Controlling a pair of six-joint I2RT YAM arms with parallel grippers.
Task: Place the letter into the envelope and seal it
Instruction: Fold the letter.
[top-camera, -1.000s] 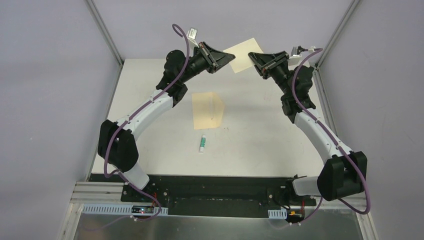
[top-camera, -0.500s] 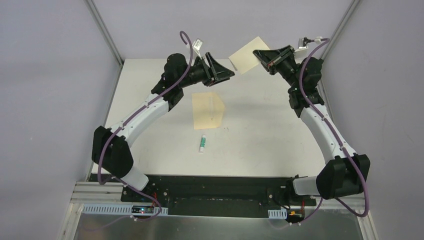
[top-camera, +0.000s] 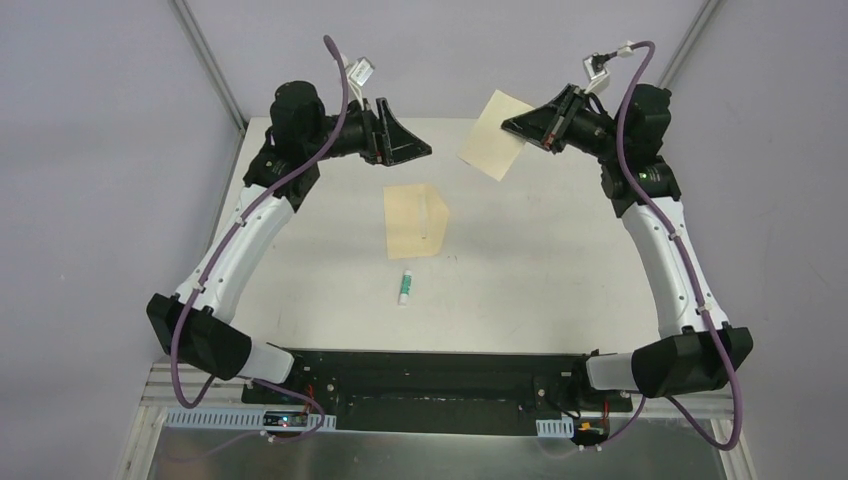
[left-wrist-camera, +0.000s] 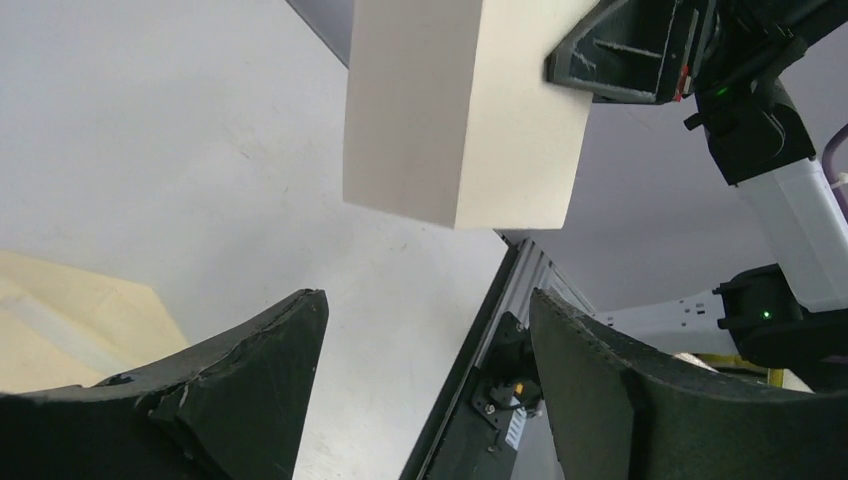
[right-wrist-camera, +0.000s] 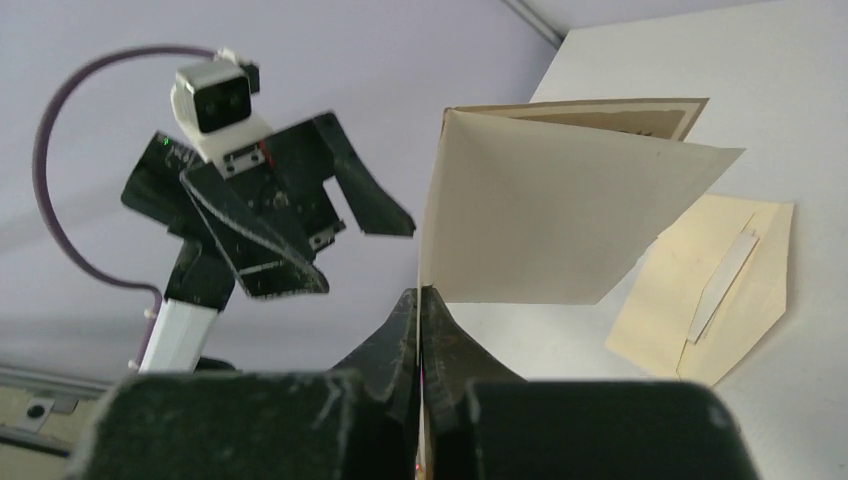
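The pale cream letter (top-camera: 490, 140) hangs in the air over the back of the table, folded, with my right gripper (top-camera: 508, 127) shut on its right edge. In the right wrist view the letter (right-wrist-camera: 560, 220) fans out above the closed fingertips (right-wrist-camera: 420, 312). My left gripper (top-camera: 415, 148) is open and empty, well left of the letter and apart from it. The left wrist view shows the letter (left-wrist-camera: 460, 110) ahead of the spread left gripper (left-wrist-camera: 430, 320). The yellow-tan envelope (top-camera: 415, 220) lies flat at the table's middle, flap side up (right-wrist-camera: 720, 290).
A small white-green tube (top-camera: 405, 286) lies in front of the envelope. Metal frame posts (top-camera: 215, 70) rise at the table's back corners. The black base rail (top-camera: 430, 375) runs along the near edge.
My left gripper opened, let go of the letter and drew back to the left. My right gripper shut on the letter and carried it slightly toward the near edge, where it now hangs tilted.
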